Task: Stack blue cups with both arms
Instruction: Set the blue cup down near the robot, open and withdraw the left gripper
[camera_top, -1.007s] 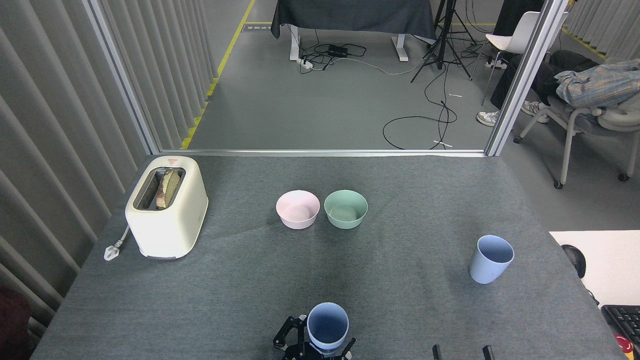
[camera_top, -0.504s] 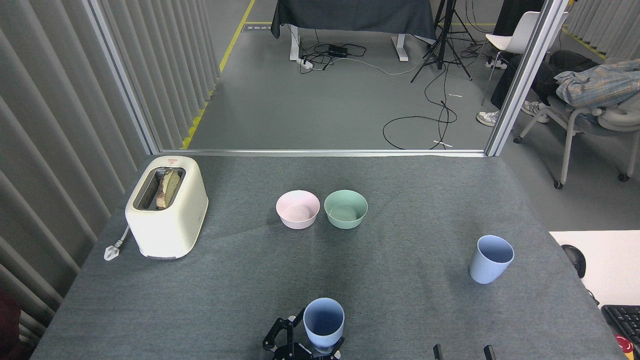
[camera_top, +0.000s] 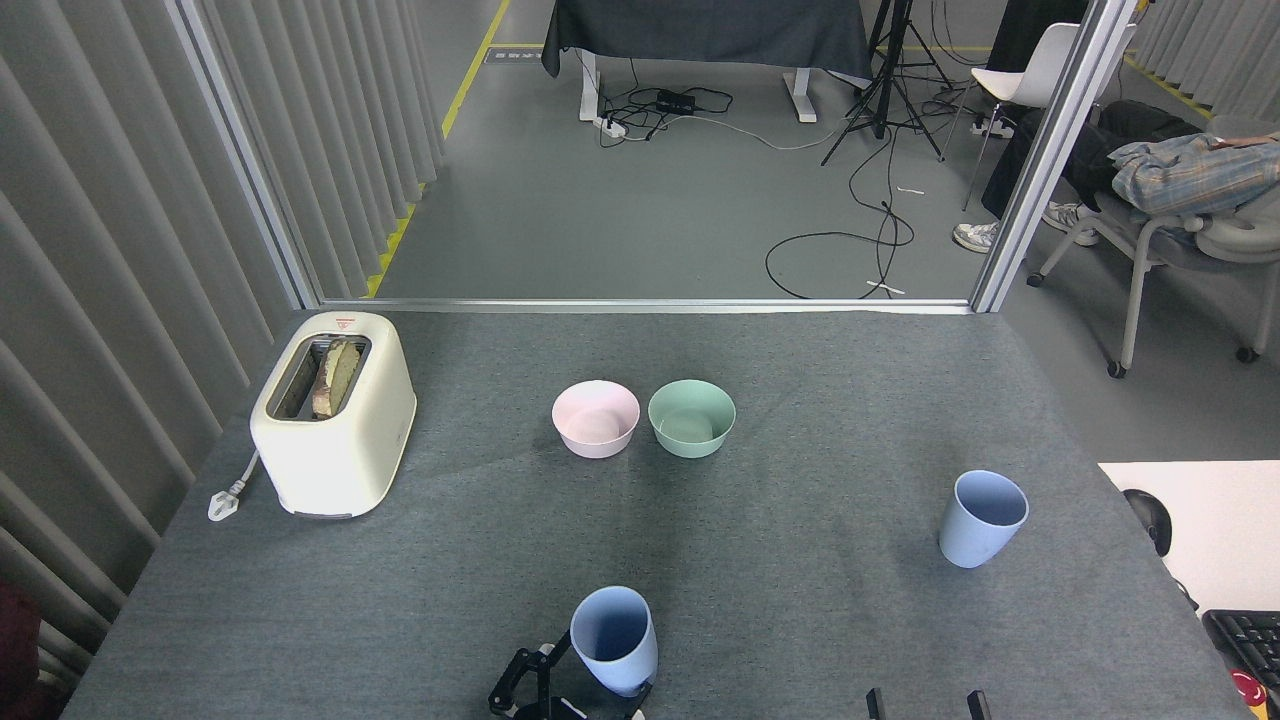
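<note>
— Grey felt is covering the whole table (camera_top: 800, 620), and most things on it are staying where they were. The toaster (camera_top: 333, 412) is standing near the left edge, the pink bowl (camera_top: 596, 418) and the mint-green bowl (camera_top: 691, 418) are sitting side by side in the middle, just beside each other.

— And the blue cups?

— One blue cup (camera_top: 983, 518) is resting upright near the right edge, and nothing is touching it. It is not moving at all. The other cup (camera_top: 614, 640) is at the near edge, between the open fingers of the left gripper (camera_top: 570, 695). Compared with a second ago, this cup is shifting to the left and is now leaning, its mouth tipping to the left.

— Are the fingers clamped on it?

— I judge no: the black fingers are open around its base, and the cup is not looking lifted, only tipped on the felt.

— And the right gripper (camera_top: 925, 704)?

— Only two dark tips are showing at the near edge, with a gap between them, so the jaws are standing apart and holding nothing.

— What does it mean for the task?

— The first cup is being dragged by the open gripper, but it is going away from its partner. The two are well apart, so stacking is not yet done. Probably the right arm is needing to take the far cup.
</note>
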